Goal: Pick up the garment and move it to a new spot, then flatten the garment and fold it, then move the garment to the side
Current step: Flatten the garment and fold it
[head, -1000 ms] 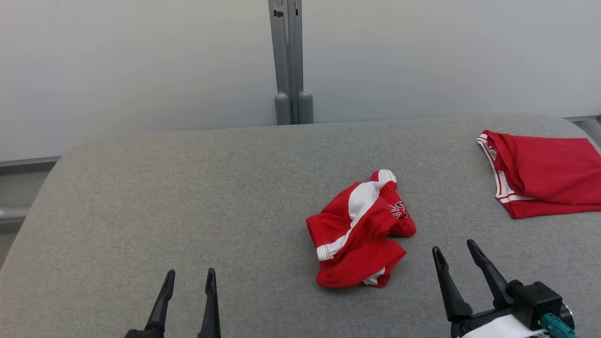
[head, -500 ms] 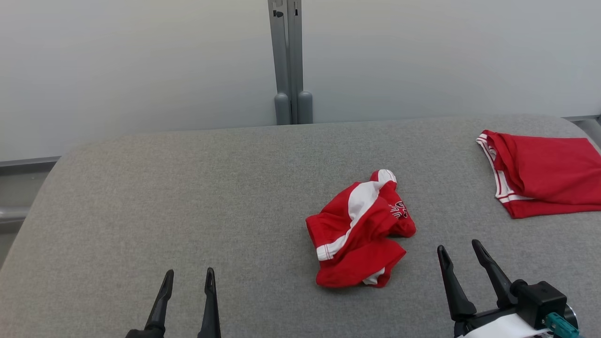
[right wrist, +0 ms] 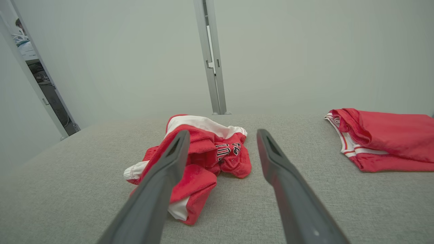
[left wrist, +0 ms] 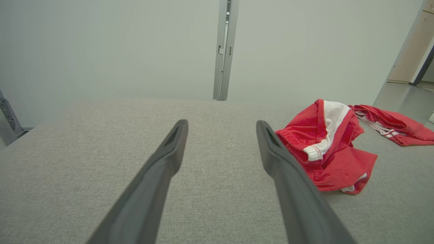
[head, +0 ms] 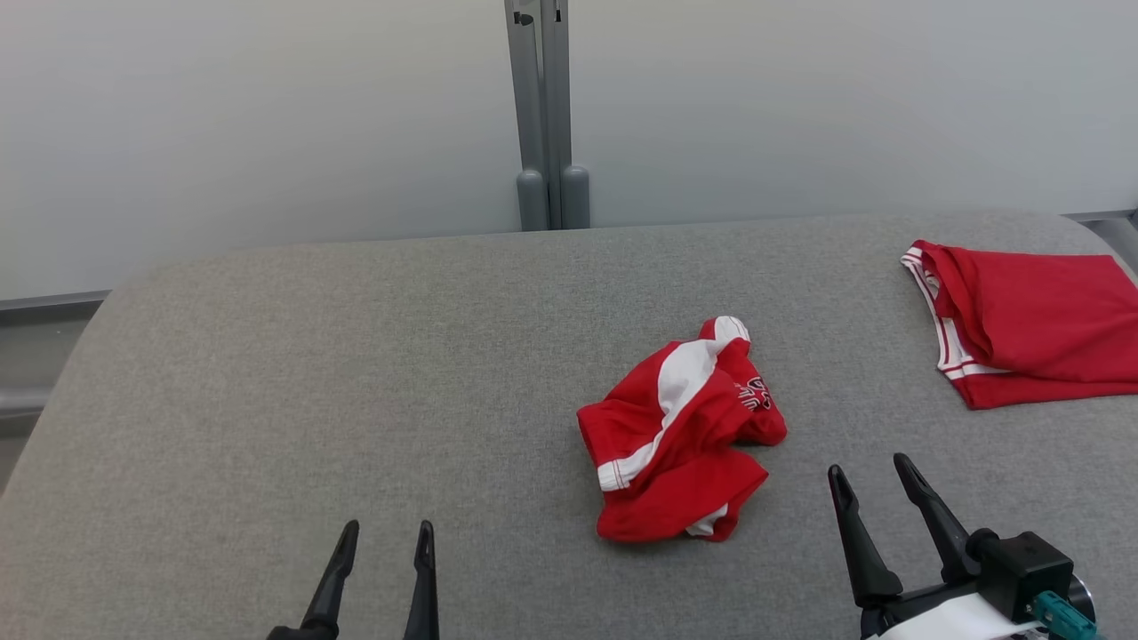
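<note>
A crumpled red garment (head: pixel 680 436) with white stripes lies in a heap on the grey padded table (head: pixel 356 373), right of centre. The left wrist view has this garment (left wrist: pixel 325 149) at its right; in the right wrist view the garment (right wrist: pixel 203 159) sits just ahead, partly behind the left finger. My left gripper (head: pixel 384 532) stands open near the table's front edge, well left of the heap, and it (left wrist: pixel 220 123) holds nothing. Just right of the heap and below it, my right gripper (head: pixel 869 469) is open and empty too, as the right wrist view (right wrist: pixel 222 134) confirms.
A folded red garment (head: pixel 1036 324) with white trim lies at the table's far right edge. A grey metal post (head: pixel 544 116) stands against the pale wall behind the table. Bare grey table stretches left of the heap.
My left gripper has shifted a little to the right and lower in the head view. The head view has tilted slightly. The garment and my right gripper have barely moved.
</note>
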